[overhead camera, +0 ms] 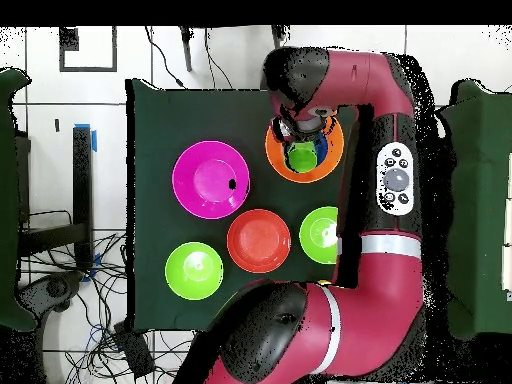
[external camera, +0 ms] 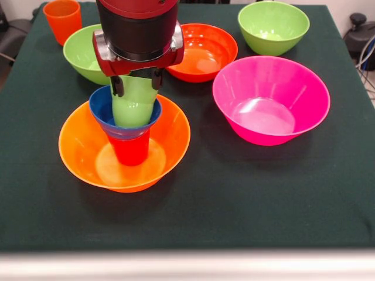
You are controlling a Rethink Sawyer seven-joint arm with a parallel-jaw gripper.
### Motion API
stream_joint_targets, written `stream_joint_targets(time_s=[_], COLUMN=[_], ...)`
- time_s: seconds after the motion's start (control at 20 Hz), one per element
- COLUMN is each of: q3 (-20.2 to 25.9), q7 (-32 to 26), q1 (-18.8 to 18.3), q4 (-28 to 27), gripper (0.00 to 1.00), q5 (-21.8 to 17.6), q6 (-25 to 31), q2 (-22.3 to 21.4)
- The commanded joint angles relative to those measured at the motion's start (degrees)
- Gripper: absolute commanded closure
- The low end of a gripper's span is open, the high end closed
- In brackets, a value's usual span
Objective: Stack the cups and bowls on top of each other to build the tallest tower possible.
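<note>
The tower stands at the front left in the front view. A large orange bowl [external camera: 170,140] holds a red cup [external camera: 130,149], which carries a small blue bowl [external camera: 99,108]. A light green cup [external camera: 135,105] sits in the blue bowl. My gripper [external camera: 137,83] is straight above the tower, with its dark fingers [external camera: 117,86] closed on the upper part of the green cup. In the overhead view the arm hides most of the tower; only the orange bowl's rim [overhead camera: 275,155], some green [overhead camera: 300,157] and some blue [overhead camera: 320,148] show.
A large pink bowl [external camera: 269,99] stands to the right of the tower. A red-orange bowl [external camera: 202,50] and two light green bowls [external camera: 273,26] [external camera: 82,52] stand behind. An orange cup [external camera: 62,19] stands at the far left corner.
</note>
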Motion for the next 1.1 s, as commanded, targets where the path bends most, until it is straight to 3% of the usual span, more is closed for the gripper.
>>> stream_joint_targets(time_s=[0.05,0.2,0.4,0.8,0.95,1.1], q3=[1.9,2.7,1.9,3.4,3.4,2.8], q7=[-24.4,-26.5,-26.5,-23.7,-17.7,-2.8], q1=[-0.8,0.3,-0.5,0.8,1.9,3.5], q4=[-0.4,-5.0,-3.2,-15.5,-19.9,-24.7], gripper=[0.00,0.00,0.00,0.00,0.00,0.00], q5=[-5.3,-7.8,-7.1,-9.2,-10.4,-11.6], q6=[5.0,4.1,3.5,11.0,12.5,14.4], q2=[1.0,3.4,1.9,5.8,6.8,8.0])
